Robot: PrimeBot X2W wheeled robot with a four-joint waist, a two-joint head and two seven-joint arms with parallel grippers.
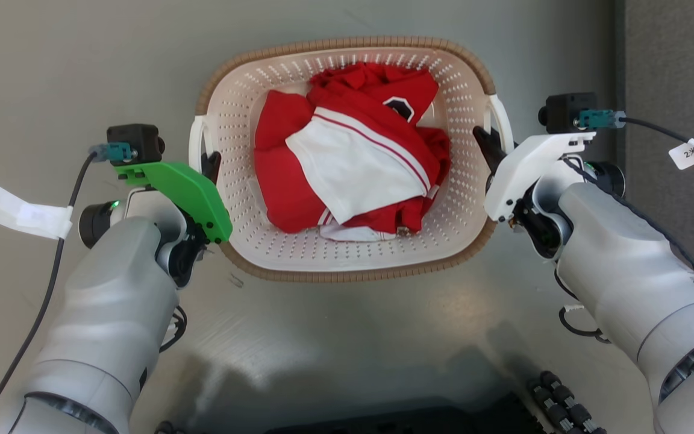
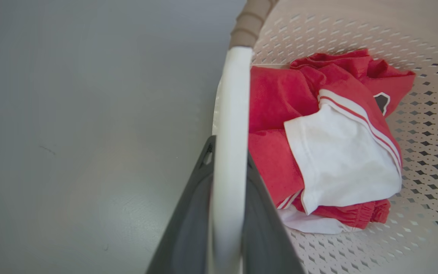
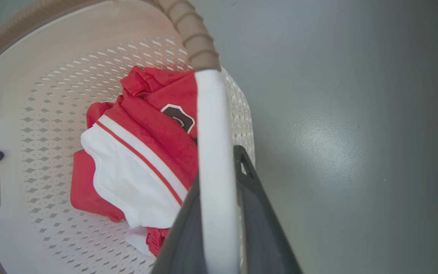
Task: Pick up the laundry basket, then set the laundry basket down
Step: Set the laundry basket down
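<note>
The laundry basket (image 1: 347, 43) is a cream perforated tub with a brown woven-look rim, lying in the middle of the head view over a grey floor. My left gripper (image 1: 209, 164) is shut on its white left handle (image 1: 195, 141). In the left wrist view that handle (image 2: 232, 114) runs between my two dark fingers (image 2: 257, 213). My right gripper (image 1: 484, 141) is shut on the white right handle (image 1: 503, 120), and the right wrist view shows the handle (image 3: 211, 125) pinched between its fingers (image 3: 259, 213). I cannot tell whether the basket touches the floor.
Red and white clothes (image 1: 353, 157) lie bunched inside the basket. A darker carpet strip (image 1: 678, 60) runs along the right side. My own dark base (image 1: 443, 416) is at the bottom edge. A cable with a white tape tag (image 1: 15, 205) hangs off the left wrist.
</note>
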